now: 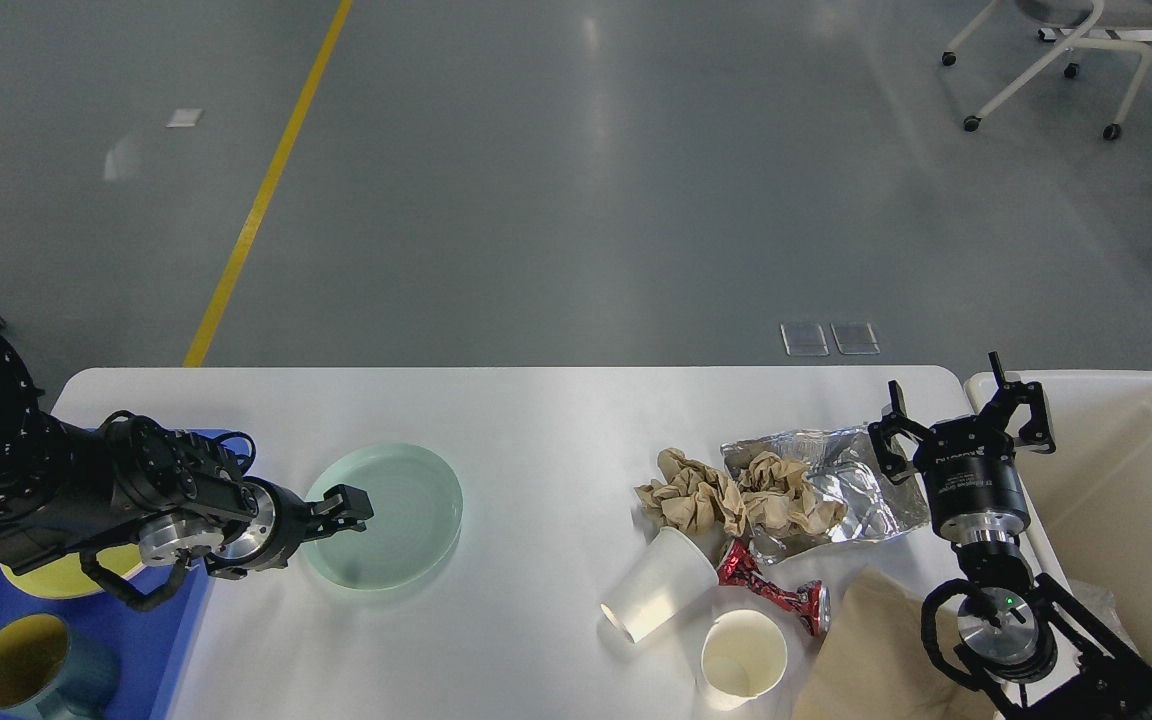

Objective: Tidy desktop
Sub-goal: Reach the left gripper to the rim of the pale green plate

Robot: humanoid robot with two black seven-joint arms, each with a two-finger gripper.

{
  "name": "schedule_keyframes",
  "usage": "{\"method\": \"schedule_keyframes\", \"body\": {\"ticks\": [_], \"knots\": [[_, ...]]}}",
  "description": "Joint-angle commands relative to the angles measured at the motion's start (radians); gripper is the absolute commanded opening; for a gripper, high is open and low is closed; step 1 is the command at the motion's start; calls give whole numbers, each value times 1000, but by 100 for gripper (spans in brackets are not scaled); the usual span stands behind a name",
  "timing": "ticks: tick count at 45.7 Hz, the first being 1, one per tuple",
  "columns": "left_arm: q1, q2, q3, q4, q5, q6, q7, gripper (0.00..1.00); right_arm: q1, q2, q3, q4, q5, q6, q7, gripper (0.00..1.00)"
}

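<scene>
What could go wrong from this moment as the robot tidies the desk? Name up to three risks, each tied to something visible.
1. The left gripper is open at the rim of the green plate; if it pinches only the rim, the plate might tilt or slip when lifted.
2. The tipped paper cup lies on its side and could roll if nudged.
3. The right gripper is open beside the silver foil bag; a sweep may scatter the crumpled brown paper.

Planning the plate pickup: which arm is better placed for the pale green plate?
Left. Its tool sits at the round pale green glass plate's rim; the right tool hangs open by the cream bin.
</scene>
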Motion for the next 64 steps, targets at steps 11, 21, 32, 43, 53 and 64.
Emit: {"method": "schedule_keyframes", "body": {"ticks": [11,21,32,43,53,64], "knots": [[23,-6,-13,4,-169,40,11,73,0,0,0,0,0,0,1,100],[38,-5,-11,4,-307,40,32,71,0,0,0,0,0,0,-1,100],[40,-5,-11,9,-321,40,31,74,0,0,0,0,0,0,1,100],[61,-3,-13,12,-318,40,26,73,0,0,0,0,0,0,-1,100],[75,-5,-13,40,-309,37,32,72,0,0,0,0,0,0,-1,100],[82,-6,-14,46,-295,6,34,56,0,0,0,0,0,0,-1,100]]}}
